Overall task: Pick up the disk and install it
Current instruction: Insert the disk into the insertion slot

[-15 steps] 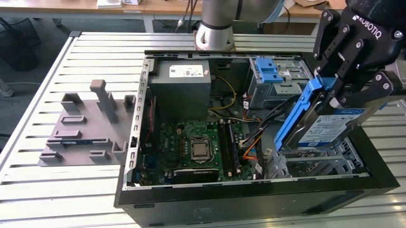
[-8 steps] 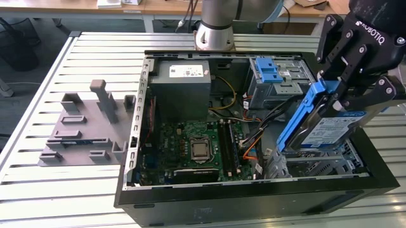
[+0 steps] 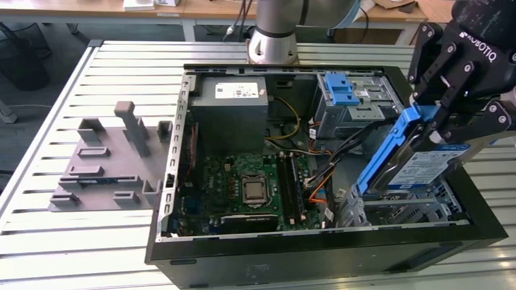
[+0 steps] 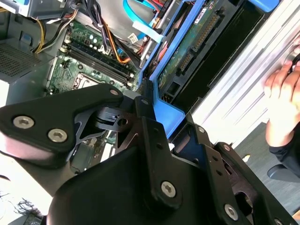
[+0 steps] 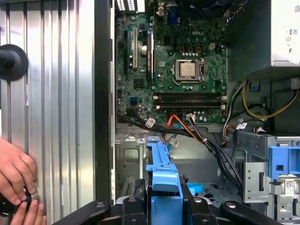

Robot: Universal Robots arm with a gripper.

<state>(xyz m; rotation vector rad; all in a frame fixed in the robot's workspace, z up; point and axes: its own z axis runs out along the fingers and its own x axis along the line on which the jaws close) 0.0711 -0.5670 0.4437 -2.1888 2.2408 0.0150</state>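
My gripper (image 3: 441, 124) is clamped on the disk (image 3: 426, 166), which hangs tilted on edge above the drive bay (image 3: 403, 210) of the open computer case (image 3: 322, 254). Step in hand: installation. Seating, I judge, requires levelling the disk and aligning it with the bay.

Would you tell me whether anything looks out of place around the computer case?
Yes: a person's hand is on the slatted table just outside the case wall, close to where the gripper holds the disk tilted over the drive bay, not yet seated.
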